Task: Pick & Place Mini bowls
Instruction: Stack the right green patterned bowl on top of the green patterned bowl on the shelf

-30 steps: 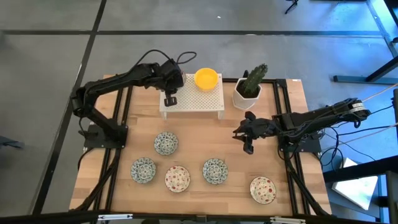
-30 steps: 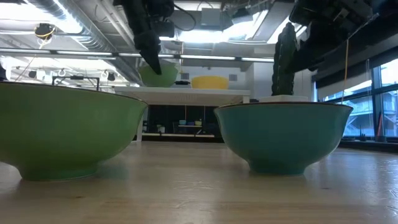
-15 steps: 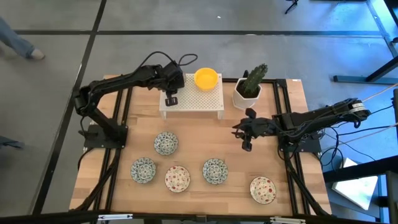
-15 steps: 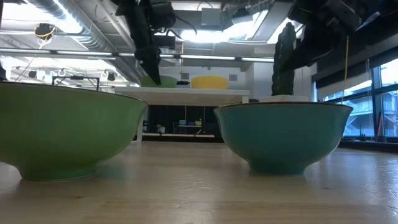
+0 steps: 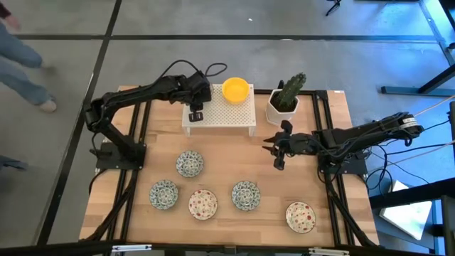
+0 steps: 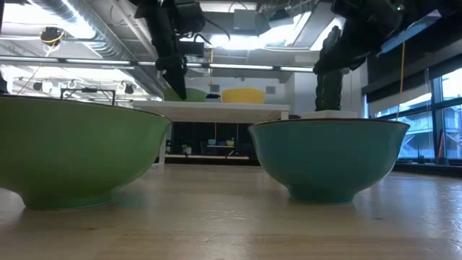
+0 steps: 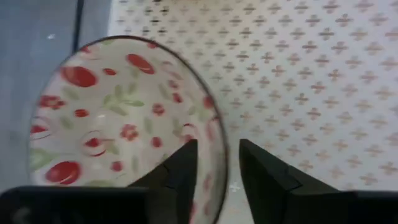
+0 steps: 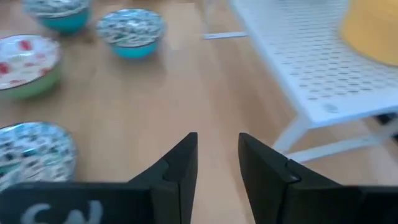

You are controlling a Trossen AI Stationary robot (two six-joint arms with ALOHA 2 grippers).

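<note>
A white mini bowl with red speckles (image 7: 112,118) rests on its base on the left part of the white perforated rack (image 5: 227,117). In the high view my arm hides it. My left gripper (image 7: 217,165) is open above it, one finger inside the rim and one outside, with a gap on both sides. A yellow mini bowl (image 5: 236,89) stands on the rack's far side. Several patterned mini bowls lie on the table's near half, among them a green-blue one (image 5: 190,163) and a red-speckled one (image 5: 202,204). My right gripper (image 5: 276,153) hangs open and empty, right of the rack.
A white pot with a cactus (image 5: 286,99) stands right of the rack, just beyond my right gripper. Bare wood lies between the rack and the row of bowls. In the low view two bowls (image 6: 79,152) (image 6: 328,159) stand close to the near edge.
My left gripper has come down with the red-speckled bowl, which now sits on the rack instead of hanging above it. My right gripper has risen a little and drifted toward the table's far left, nearer the rack.
</note>
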